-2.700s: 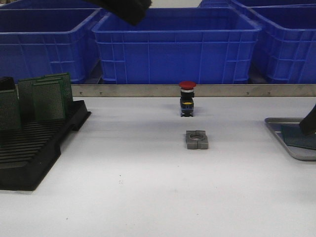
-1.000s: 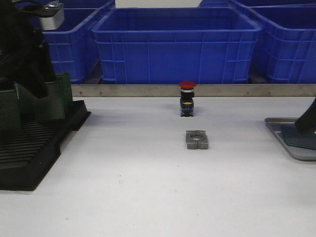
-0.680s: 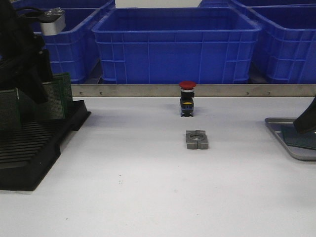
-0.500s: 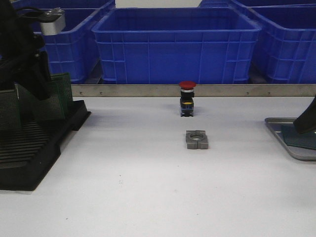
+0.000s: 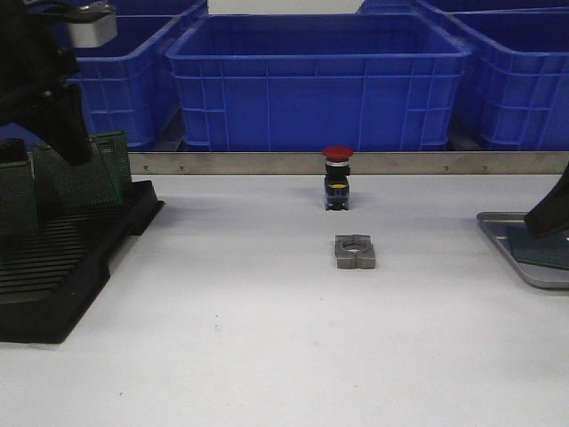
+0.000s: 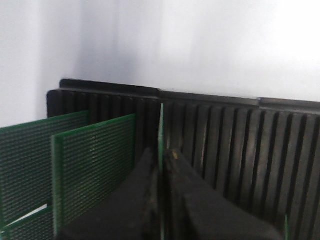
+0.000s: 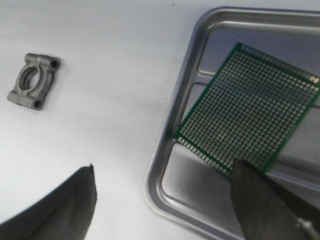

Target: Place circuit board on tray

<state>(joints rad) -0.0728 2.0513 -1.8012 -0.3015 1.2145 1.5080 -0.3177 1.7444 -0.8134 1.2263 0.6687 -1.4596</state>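
Front view: the left gripper (image 5: 55,133) hangs over the rack (image 5: 53,267), among upright boards (image 5: 84,173); the tray (image 5: 520,258) lies well right of the rack. Left wrist view: fingers (image 6: 142,200) clench one board (image 6: 161,150) edge-on above the rack. Right wrist view: right gripper (image 7: 165,200) spread wide, released; another board (image 7: 250,127) lies flat in the tray.

No legible markings
No text, label, brand, number or sign can be read in the front view or either wrist view; all visible surfaces appear unmarked.
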